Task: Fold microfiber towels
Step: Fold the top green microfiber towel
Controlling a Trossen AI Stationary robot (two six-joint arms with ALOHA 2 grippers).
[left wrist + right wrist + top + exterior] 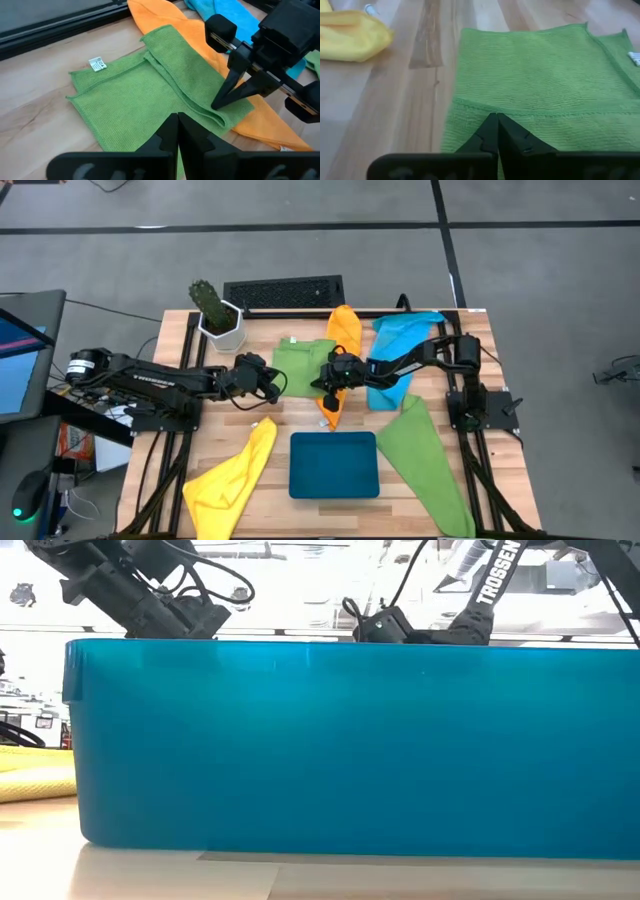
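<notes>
Filling the low view almost edge to edge, the teal tray (pixel 350 740) stands closest to that camera, and everything else is placed from it. Directly behind the tray on the wooden table (pixel 220 415) lies the folded green towel (pixel 303 367), part-folded with a layered edge and a small white tag (pixel 97 63) at one corner. Both arms meet over this towel. The left gripper (pixel 276 386) sits at the towel's edge on the tray's far left side, its fingers (pixel 170 132) pressed together above the cloth. The right gripper (pixel 330 392) is at the towel's opposite edge, fingers (pixel 492 131) likewise closed tight, tips down on the folded hem; whether cloth is pinched between them cannot be told. An orange towel (pixel 342 330) runs beneath that edge, behind the tray. A blue towel (pixel 400 338) lies behind the tray to its right, a second green towel (pixel 425 460) just right of it, and a yellow towel (pixel 235 475) just left.
</notes>
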